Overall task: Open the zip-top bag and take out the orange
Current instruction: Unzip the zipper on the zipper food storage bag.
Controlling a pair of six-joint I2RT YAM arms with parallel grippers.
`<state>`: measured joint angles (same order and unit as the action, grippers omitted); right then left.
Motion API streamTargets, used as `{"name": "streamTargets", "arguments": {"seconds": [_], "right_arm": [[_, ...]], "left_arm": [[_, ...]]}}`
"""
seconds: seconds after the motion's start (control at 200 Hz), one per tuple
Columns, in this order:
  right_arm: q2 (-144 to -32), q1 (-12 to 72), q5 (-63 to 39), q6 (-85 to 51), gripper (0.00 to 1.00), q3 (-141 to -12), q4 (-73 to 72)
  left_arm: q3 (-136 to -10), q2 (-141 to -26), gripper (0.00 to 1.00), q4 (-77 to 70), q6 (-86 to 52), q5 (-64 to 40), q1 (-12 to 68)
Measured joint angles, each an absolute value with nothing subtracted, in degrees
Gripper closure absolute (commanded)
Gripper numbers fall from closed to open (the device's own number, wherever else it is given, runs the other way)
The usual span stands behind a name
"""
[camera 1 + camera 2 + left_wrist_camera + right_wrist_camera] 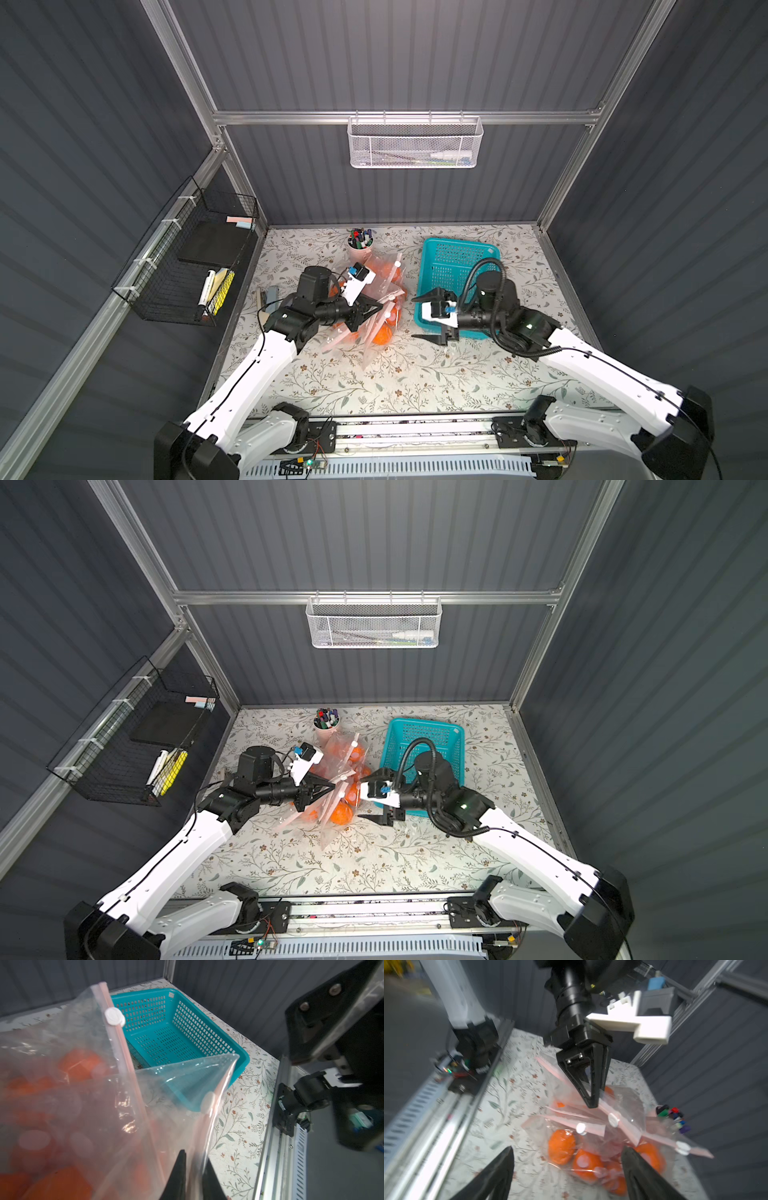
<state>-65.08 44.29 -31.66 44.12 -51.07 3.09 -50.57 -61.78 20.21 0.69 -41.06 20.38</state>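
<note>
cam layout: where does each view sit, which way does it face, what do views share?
Both top views: high over the robot's base, facing down and forward at the table; left pincer and right pincer show.
Left wrist: behind the left pincer, facing past the zip-top bag it pinches toward the teal basket.
Right wrist: behind the open right pincer, facing the oranges and left pincer.
Shared: both wrist views show the left pincer shut on that bag.
</note>
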Motion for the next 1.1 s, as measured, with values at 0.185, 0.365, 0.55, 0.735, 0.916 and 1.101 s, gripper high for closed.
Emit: {"name": "streamTargets", "arguments": {"seconds": [0.185,0.365,0.55,0.735,0.916,1.101], "right_arm": [[-70.76,48.42,-19.0,65.73,0.29,-50.5,-5.21],[-71.77,49.34,-11.73,78.17,0.42,-46.06,-14.31],[-71.7,50.02,-7.86,84.6,0.66,-45.6,-16.21],[-70.61,50.85,-7.05,86.3,0.98,-45.71,-13.91],[-69.3,51.29,-8.12,76.29,0.97,-55.31,4.51],[-76.58,48.53,-15.42,58.28,0.94,-76.69,24.08]], "left_arm": [[-52.47,-64.62,0.85,22.57,1.28,-47.16,20.38],[-52.75,-66.57,0.82,24.12,1.21,-50.48,20.38],[-52.88,-67.72,0.78,24.51,0.47,-52.93,20.38],[-53.3,-68.12,0.34,24.91,0.19,-53.21,20.38],[-56.29,-66.48,0.01,26.81,-1.02,-46.19,20.38],[-59.72,-57.12,0.01,24.25,1.65,-38.59,20.43]]}}
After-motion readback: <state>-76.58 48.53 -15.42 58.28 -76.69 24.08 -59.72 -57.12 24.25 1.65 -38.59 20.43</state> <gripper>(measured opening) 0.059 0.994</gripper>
